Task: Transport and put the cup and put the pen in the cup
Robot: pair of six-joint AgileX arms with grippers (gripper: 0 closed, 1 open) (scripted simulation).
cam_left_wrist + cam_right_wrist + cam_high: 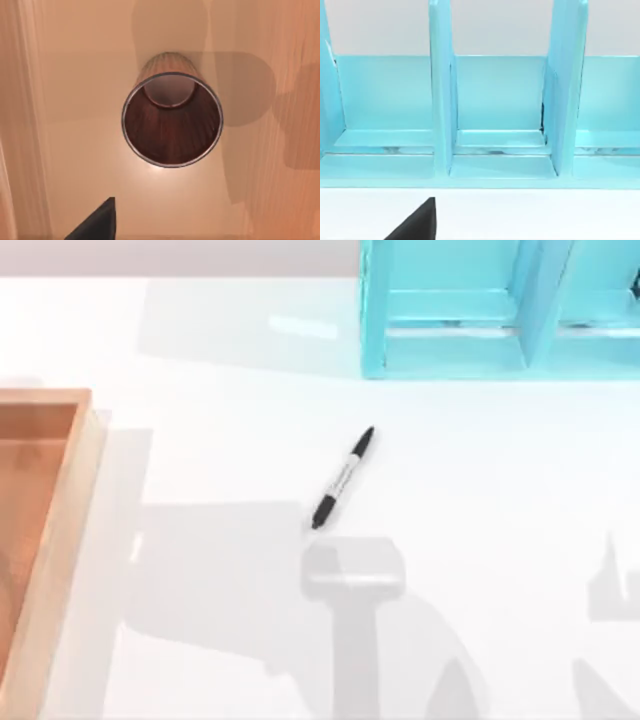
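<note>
A dark reddish-brown cylindrical cup with a dark inside stood upright on the floor of a shallow wooden tray, straight beneath the left wrist camera.
The slim black marker pen lay slantwise mid-bench, well apart from the tray at the bench's left edge, near a pale blue partitioned rack. Whether either arm's jaws were wide or narrow could not be told.

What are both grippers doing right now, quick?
Left gripper: above the cup inside the wooden tray; state cannot be told.
Right gripper: facing the blue rack; state cannot be told.
</note>
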